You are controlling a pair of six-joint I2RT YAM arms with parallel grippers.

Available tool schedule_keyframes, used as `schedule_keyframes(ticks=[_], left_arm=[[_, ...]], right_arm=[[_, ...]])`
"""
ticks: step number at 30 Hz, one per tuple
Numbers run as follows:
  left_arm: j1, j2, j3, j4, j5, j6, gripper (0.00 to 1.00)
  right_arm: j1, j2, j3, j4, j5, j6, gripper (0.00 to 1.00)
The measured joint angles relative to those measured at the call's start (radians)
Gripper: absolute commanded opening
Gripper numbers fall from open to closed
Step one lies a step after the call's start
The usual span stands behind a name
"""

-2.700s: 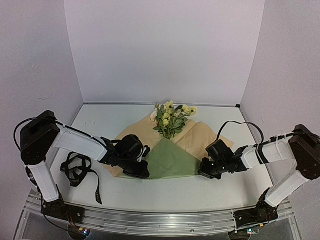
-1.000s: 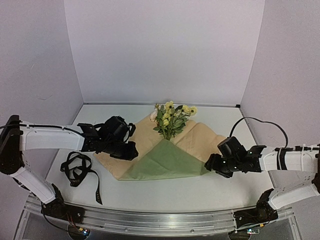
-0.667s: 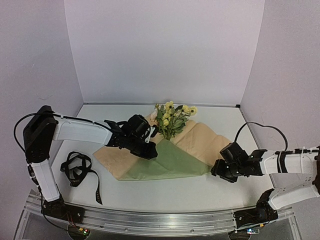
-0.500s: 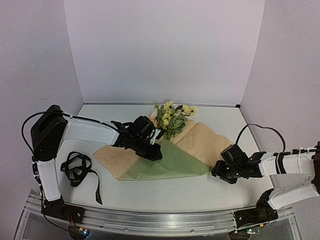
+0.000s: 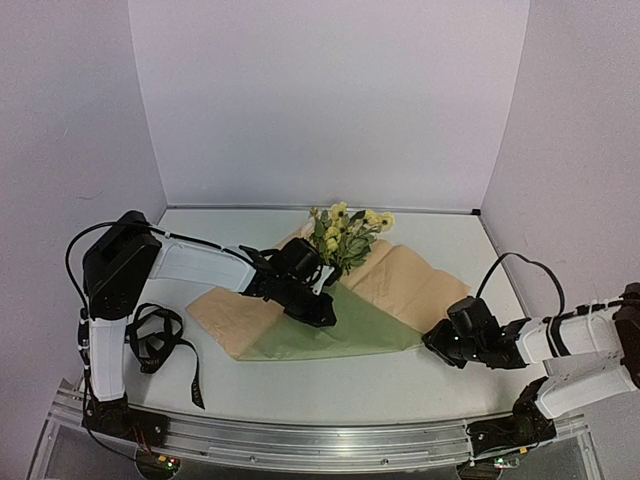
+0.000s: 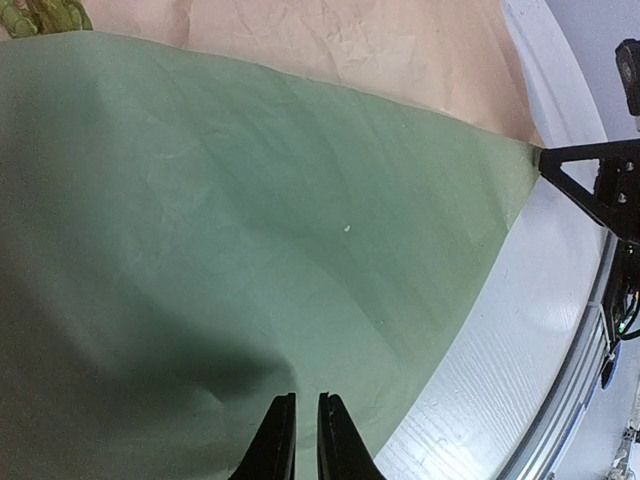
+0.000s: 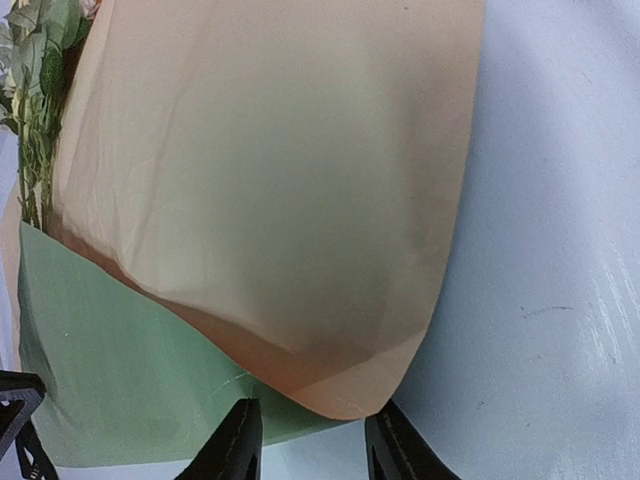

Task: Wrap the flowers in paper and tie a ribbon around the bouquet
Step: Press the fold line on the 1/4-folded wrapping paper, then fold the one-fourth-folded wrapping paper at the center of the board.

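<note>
The paper (image 5: 375, 325), a large thin rectangular sheet, olive green on one face and tan-orange on the other, lies spread on the white table (image 5: 440, 235). A green flap is folded across it below the flowers (image 5: 345, 232), a small bunch of pale yellow blooms at its far edge. The left gripper (image 6: 305, 400) has its jaws almost together, hovering over that flap. The right gripper (image 7: 312, 408) has its jaws apart, straddling the near tan corner. The step in hand appears to be folding the right side over:
- Clamp the corner fully before lifting.
- Carry it low across the stems.
- Hold the left flap taut.

The long narrow black ribbon (image 5: 155, 338) lies at the left, untouched.
</note>
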Motion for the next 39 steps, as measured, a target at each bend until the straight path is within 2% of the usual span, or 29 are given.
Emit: schedule_keyframes(ticks=[5,13,15,19,20,32,39], left_arm=[[-0.003,0.026,0.029,0.001,0.012,0.000,0.10],[-0.012,0.042,0.051,0.000,0.021,0.000,0.10],[-0.015,0.042,0.051,0.000,0.022,0.000,0.10],[-0.019,0.050,0.062,-0.003,0.035,0.000,0.11],[-0.020,0.056,0.071,-0.002,0.039,0.000,0.11],[-0.091,0.172,0.233,-0.003,0.045,0.029,0.12],[-0.137,0.223,0.285,-0.023,0.053,0.091,0.13]], right_arm=[[0.000,-0.040,-0.034,0.005,0.002,0.010,0.33],[0.000,-0.016,-0.037,0.040,0.006,0.007,0.25],[0.000,-0.006,-0.037,0.053,0.006,0.007,0.20],[0.000,-0.001,-0.037,0.060,0.006,-0.001,0.01],[0.000,-0.001,-0.037,0.060,0.005,-0.004,0.00],[0.000,-0.084,-0.032,0.035,-0.033,-0.065,0.00],[0.000,-0.165,-0.013,-0.052,-0.061,-0.082,0.00]])
